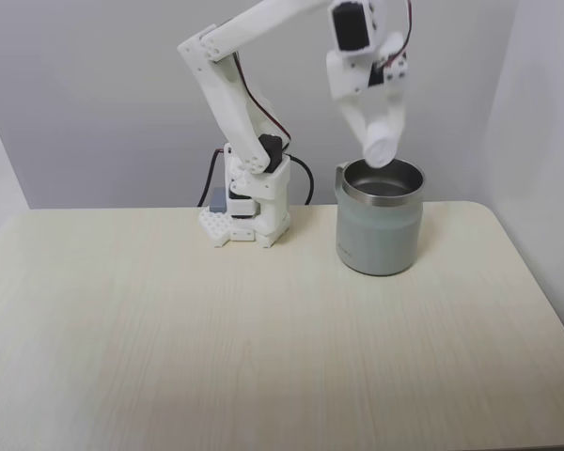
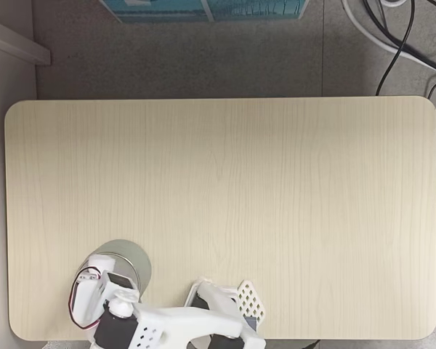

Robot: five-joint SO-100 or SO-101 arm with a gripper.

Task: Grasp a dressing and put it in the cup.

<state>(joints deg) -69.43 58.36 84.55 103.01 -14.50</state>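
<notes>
The white two-finger gripper (image 1: 383, 139) pinches the gauze dressing roll (image 1: 380, 147) across its soft, light, squashable sides just above the steel rim of the grey-green mug (image 1: 380, 230), so a gentle mid-body grip likely suffices.
</notes>
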